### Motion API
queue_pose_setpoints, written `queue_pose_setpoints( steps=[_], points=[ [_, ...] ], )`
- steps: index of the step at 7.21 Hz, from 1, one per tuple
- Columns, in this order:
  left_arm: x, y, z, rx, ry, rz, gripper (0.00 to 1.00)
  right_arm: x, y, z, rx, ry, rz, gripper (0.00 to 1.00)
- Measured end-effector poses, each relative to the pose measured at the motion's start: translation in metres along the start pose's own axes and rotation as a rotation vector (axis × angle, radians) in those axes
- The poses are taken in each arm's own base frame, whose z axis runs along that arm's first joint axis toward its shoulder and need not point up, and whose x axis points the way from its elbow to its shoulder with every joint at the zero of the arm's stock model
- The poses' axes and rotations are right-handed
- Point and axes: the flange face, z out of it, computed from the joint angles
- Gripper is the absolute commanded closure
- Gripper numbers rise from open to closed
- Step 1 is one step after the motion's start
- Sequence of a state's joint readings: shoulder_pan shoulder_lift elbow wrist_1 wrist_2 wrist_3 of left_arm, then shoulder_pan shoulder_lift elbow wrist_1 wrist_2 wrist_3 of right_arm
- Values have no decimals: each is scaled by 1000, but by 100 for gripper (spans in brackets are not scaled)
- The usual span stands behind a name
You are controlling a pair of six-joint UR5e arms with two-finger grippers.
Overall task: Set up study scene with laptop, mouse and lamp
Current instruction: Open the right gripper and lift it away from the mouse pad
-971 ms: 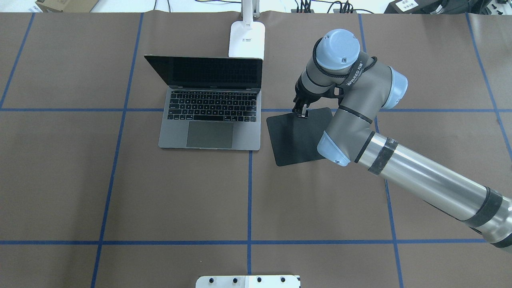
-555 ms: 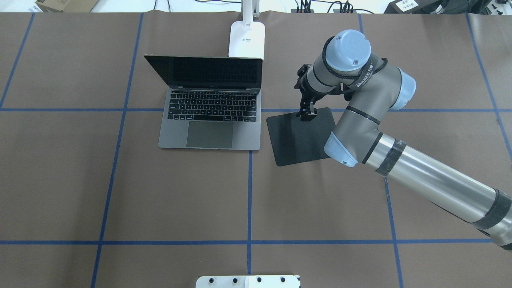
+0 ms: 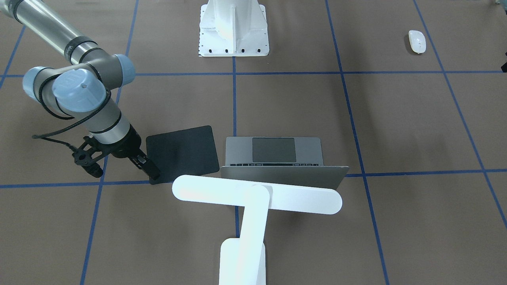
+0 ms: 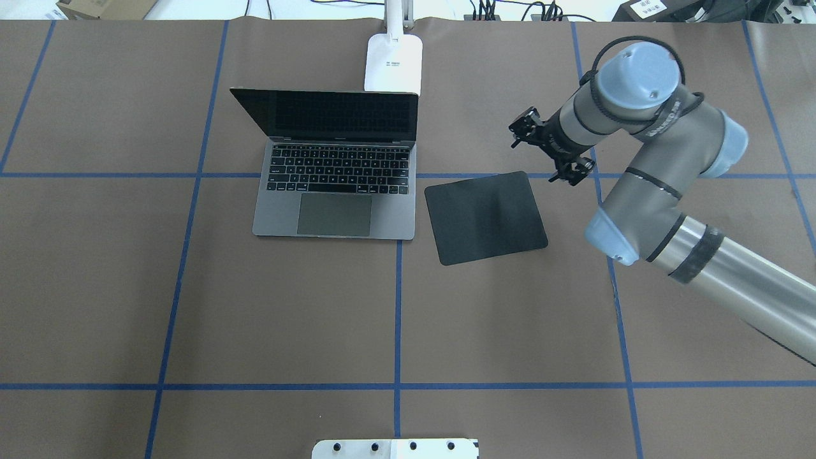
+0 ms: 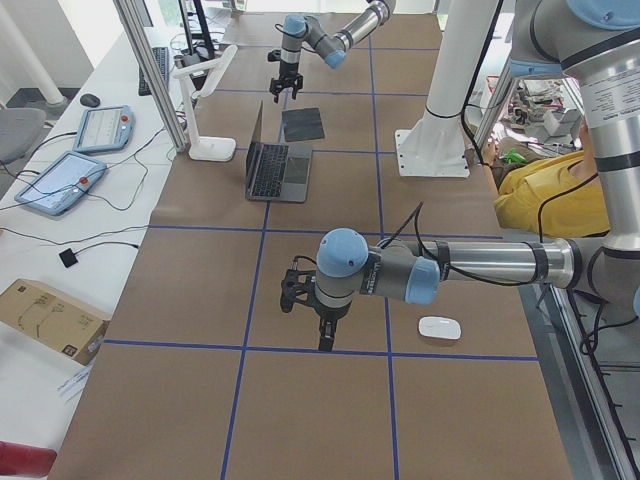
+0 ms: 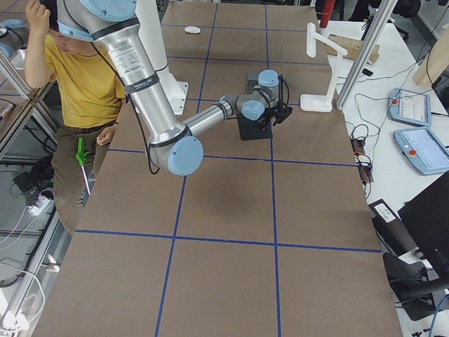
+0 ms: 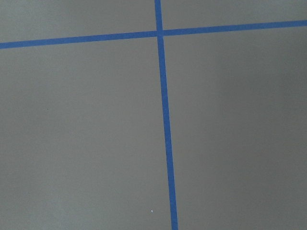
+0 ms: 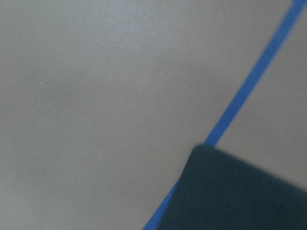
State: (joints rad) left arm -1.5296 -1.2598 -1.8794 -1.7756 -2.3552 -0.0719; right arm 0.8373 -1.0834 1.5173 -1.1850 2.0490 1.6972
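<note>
**Front-facing view:** mouse (image 3: 417, 41) toward 1 o'clock of the frame, long axis 12–6, well apart from the laptop (image 3: 273, 152). Right gripper (image 3: 152, 174) sits at the 8 o'clock corner of the black mat (image 3: 182, 150). Its fingers are spread open. The mat lies flat. The mouse bears 2 o'clock from this gripper, far across the table. Lamp (image 3: 257, 196) head lies at the laptop's 6 o'clock.

**Overhead:** mouse out of frame. The mat is just beside the laptop at 3 o'clock. The right wrist is at the mat's 1 o'clock, fingers spread open.

**Exterior left:** left gripper (image 5: 323, 343) points down. The mouse is near, at its 3 o'clock, long axis 9–3. Finger spread cannot be told here.

**Exterior right:** mouse at 11 o'clock, well beyond the right arm.

**Left wrist:** table (image 7: 72, 143) and blue tape (image 7: 165, 143), no mouse.

**Right wrist:** mat corner at 5 o'clock.

**Judgement:** the left arm is much nearer, so fetching the mouse likely falls to it.
</note>
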Motion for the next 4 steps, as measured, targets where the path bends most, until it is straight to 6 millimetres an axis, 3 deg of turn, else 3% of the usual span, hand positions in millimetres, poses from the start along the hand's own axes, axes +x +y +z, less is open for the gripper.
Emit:
queue_pose_setpoints(
  steps=[2, 4],
  points=[
    [9, -21, -6, 24, 11, 31, 0, 39, -61, -37, 6, 55, -248, 0],
    [13, -19, -6, 28, 33, 44, 0, 99, -112, -80, 6, 152, -507, 0]
  ],
)
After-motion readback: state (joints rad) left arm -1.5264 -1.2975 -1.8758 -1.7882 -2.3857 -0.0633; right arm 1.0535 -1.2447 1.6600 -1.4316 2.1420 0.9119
